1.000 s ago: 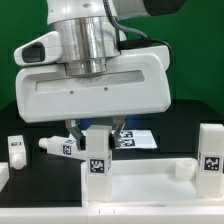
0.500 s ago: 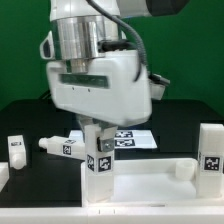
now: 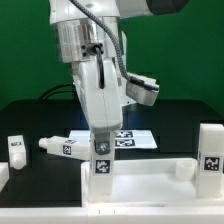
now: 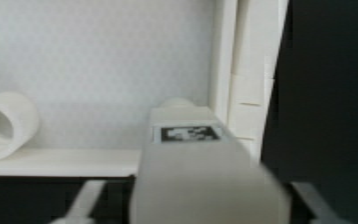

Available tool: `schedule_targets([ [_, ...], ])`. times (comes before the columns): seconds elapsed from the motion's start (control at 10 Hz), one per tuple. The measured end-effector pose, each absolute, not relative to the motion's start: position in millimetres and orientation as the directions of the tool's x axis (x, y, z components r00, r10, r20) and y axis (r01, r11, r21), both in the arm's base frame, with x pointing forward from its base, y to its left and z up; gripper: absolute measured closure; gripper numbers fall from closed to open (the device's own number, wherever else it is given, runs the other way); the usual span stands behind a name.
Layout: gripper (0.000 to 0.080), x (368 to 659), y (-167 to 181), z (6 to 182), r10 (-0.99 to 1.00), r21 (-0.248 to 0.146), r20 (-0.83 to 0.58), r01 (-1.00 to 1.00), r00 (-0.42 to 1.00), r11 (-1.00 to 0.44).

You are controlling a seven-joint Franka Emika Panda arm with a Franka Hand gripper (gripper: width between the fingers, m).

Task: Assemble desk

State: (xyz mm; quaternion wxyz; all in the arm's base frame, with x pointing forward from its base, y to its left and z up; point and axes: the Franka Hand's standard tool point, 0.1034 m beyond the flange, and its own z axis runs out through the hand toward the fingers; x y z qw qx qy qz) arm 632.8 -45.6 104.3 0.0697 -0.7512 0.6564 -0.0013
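Observation:
My gripper is shut on a short white desk leg with a square tag and holds it upright over the left corner of the white tabletop panel. In the wrist view the leg fills the space between my fingers, and the tabletop panel lies beyond it. In the exterior view my fingers are mostly hidden behind the leg. Whether the leg's end touches the panel is hidden.
A leg lies at the exterior view's left, another lies beside it, and a third stands at the right. The marker board lies behind. A round white part sits on the panel.
The wrist has turned about its upright axis, so the hand now shows edge-on. The held leg has turned with it and stays over the same corner of the panel.

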Motion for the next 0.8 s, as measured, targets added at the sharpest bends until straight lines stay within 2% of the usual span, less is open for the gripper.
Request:
schedule_targets([
  [0.1,0.0413,638.0,-46.5,108.4,-0.935,-0.143,-0.044,-0.928,0.352,-0.343],
  [0.2,0.0235,639.3,-45.4,107.9,-0.84,-0.163,0.001,-0.829,0.543,-0.536],
  [0.3,0.0167,636.8,-44.1,105.1,-0.75,-0.158,0.019,-0.739,0.661,-0.655],
  [0.7,0.0151,636.6,-45.3,105.0,-0.549,-0.143,0.061,-0.537,0.833,-0.831],
  [0.8,0.0151,637.4,-46.3,107.1,-0.335,-0.105,0.096,-0.325,0.937,-0.94],
])
